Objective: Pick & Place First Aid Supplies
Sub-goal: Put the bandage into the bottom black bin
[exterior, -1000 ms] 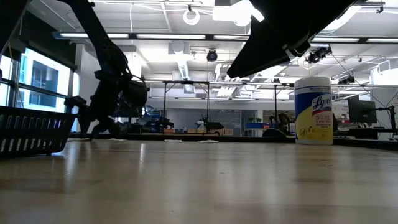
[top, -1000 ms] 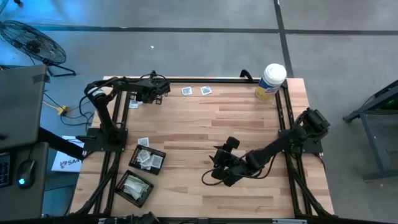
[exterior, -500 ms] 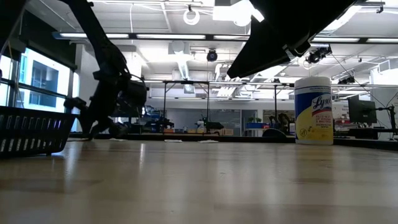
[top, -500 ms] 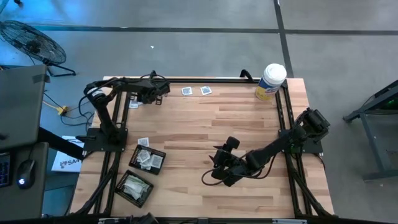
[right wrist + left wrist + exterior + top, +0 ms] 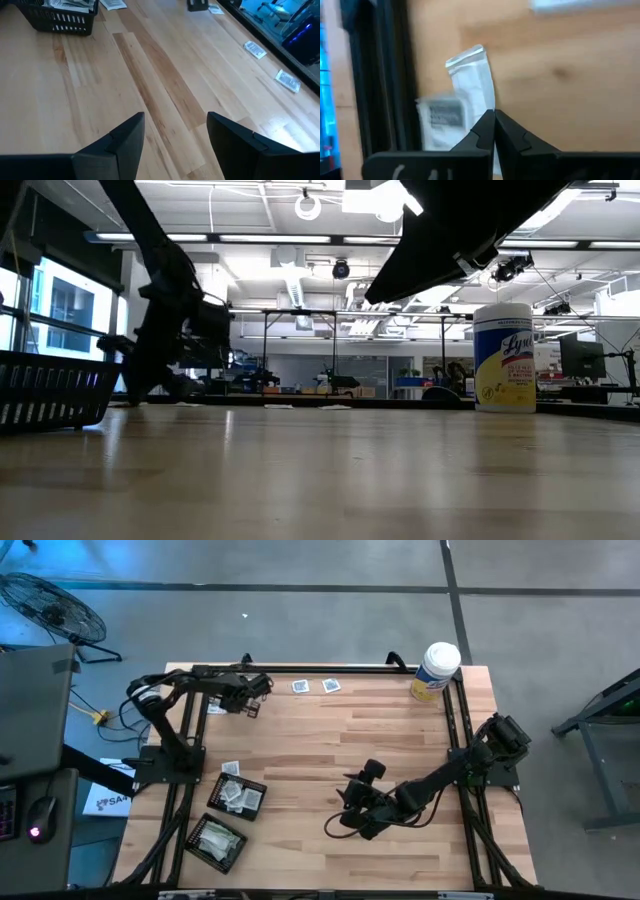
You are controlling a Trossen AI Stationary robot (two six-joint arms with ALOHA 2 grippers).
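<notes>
Narrow white strip wrapper (image 5: 472, 80) pinched upright; square grey-white pad (image 5: 441, 122) flat beside it.

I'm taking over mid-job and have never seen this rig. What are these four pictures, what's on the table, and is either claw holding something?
Two dark robot arms work at a wooden table. One picture looks straight down, one looks level across the tabletop, and one comes from each arm's wrist. The left claw, at the far left corner, has shut on a narrow white packet; a square packet lies beside it. The right claw hovers open over bare wood mid-table, holding nothing. Two more packets lie near the far edge, two black mesh trays with packets inside sit near the left arm's base, and a white canister stands at the far right corner.
</notes>
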